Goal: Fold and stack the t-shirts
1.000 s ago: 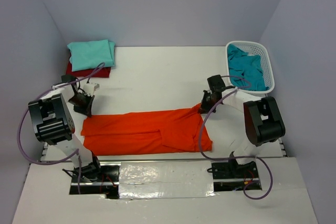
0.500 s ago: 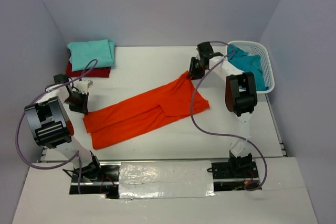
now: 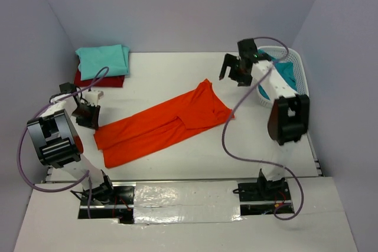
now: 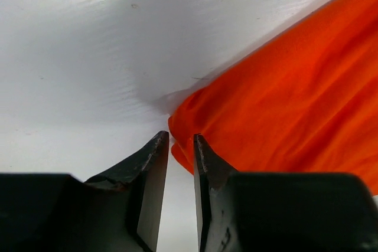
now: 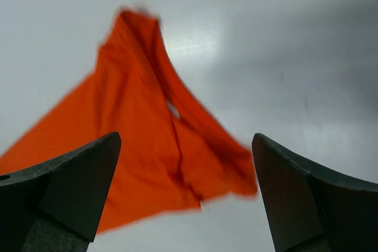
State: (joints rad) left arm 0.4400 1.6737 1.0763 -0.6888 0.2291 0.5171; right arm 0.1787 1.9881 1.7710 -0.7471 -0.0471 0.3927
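Observation:
The bright orange t-shirt [image 3: 159, 125] lies flat and folded lengthwise, slanting from near left to far right on the table. My left gripper [image 3: 88, 117] sits low at its left corner. In the left wrist view its jaws [image 4: 180, 137] stand a little apart, with the orange corner [image 4: 283, 98] just past the tips and nothing pinched. My right gripper [image 3: 232, 74] hovers just beyond the shirt's far right end, wide open and empty [image 5: 184, 138], bare table below it. A folded mint t-shirt [image 3: 103, 60] rests on the dark red t-shirt [image 3: 97, 79] at the back left.
A white mesh basket [image 3: 300, 72] stands at the back right with the teal t-shirt [image 3: 287, 69] in it; my right arm reaches across its near side. Purple walls close in the table on three sides.
The right gripper dragged the shirt's right end to the far side, then let go, opened wide and rose toward the basket. The left gripper's jaws parted at the left corner.

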